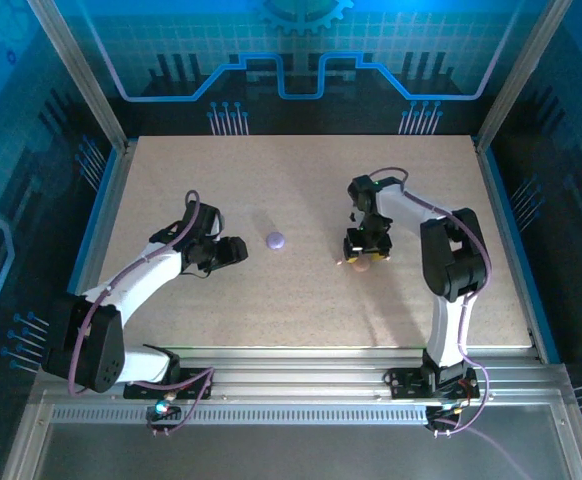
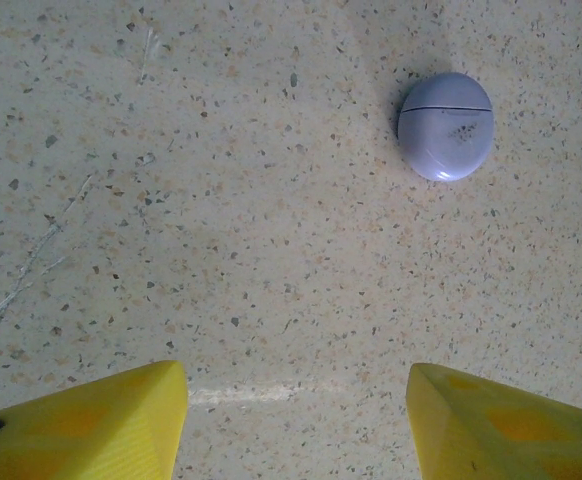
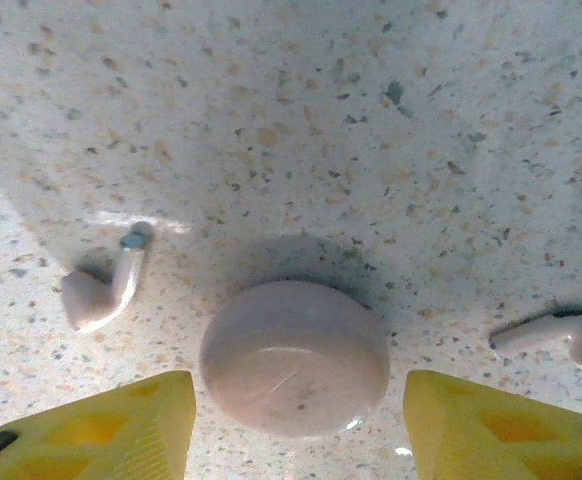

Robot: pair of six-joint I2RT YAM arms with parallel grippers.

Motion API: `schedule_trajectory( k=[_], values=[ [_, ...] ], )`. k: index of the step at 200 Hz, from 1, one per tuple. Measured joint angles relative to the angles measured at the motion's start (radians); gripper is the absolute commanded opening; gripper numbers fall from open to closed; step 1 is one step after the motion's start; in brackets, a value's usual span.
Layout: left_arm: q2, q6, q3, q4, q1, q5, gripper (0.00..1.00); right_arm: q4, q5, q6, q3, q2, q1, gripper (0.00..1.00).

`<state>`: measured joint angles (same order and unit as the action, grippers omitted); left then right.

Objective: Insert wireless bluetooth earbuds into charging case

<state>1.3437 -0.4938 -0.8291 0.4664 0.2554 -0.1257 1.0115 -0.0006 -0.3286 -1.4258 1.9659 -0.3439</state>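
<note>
Speckled beige table (image 1: 301, 300) has much bare room around both arms, well away from its edges. Left gripper (image 2: 296, 400) stands open over bare surface, with a round lavender plastic case (image 2: 445, 126) ahead. Right gripper (image 3: 296, 410) is also open, straddling a pale pink round case (image 3: 294, 357) without touching it. Two whitish stubby earbuds lie on the table, one on each side of this case (image 3: 101, 290) (image 3: 571, 338).

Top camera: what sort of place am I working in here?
Probably an enclosed robot test cell: a speckled tabletop framed by aluminium posts, with blue circuit-print wall panels behind.
</note>
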Motion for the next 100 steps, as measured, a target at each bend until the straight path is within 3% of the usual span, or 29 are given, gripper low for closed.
schedule_trajectory(
  k=[100],
  values=[
    [0.000, 0.000, 0.000, 0.000, 0.000, 0.002, 0.60, -0.010, -0.010, -0.001, 0.006, -0.053, -0.008, 0.62]
  ],
)
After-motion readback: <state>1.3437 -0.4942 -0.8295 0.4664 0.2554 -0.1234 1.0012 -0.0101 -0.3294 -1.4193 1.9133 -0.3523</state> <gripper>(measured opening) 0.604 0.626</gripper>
